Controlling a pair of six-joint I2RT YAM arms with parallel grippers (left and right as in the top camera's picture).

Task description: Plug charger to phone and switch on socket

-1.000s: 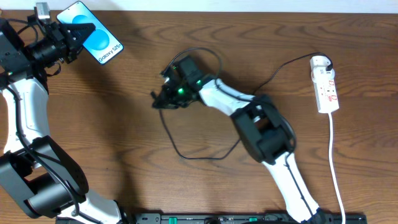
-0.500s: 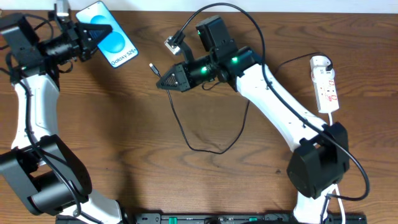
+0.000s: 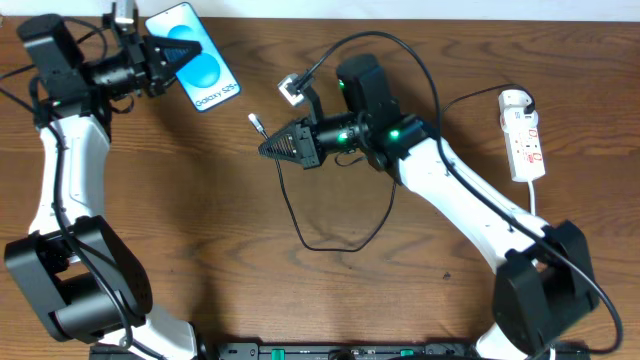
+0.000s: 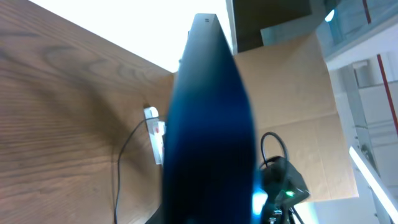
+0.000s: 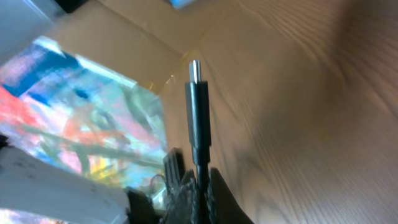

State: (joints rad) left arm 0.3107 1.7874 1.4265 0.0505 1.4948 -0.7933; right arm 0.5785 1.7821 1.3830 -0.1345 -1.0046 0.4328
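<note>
My left gripper [image 3: 172,52] is shut on the phone [image 3: 205,70], a blue-screened "Galaxy S25", and holds it above the table at the back left. In the left wrist view the phone [image 4: 208,124] fills the middle, seen edge-on. My right gripper [image 3: 272,148] is shut on the charger cable just behind its plug tip [image 3: 255,121], lifted above the table and pointing left toward the phone. In the right wrist view the plug [image 5: 197,99] sticks up from the shut fingers [image 5: 199,186]. The black cable [image 3: 330,240] loops on the table. The white socket strip [image 3: 524,135] lies at the far right.
The socket's white cord [image 3: 541,260] runs down the right side to the front edge. A second black loop of cable [image 3: 400,55] arches behind my right arm. The wooden table [image 3: 200,250] extends under both arms.
My left gripper carried the phone to the right. My right arm swung up and right, lifting the plug off the table, and now points it leftward nearer the phone.
</note>
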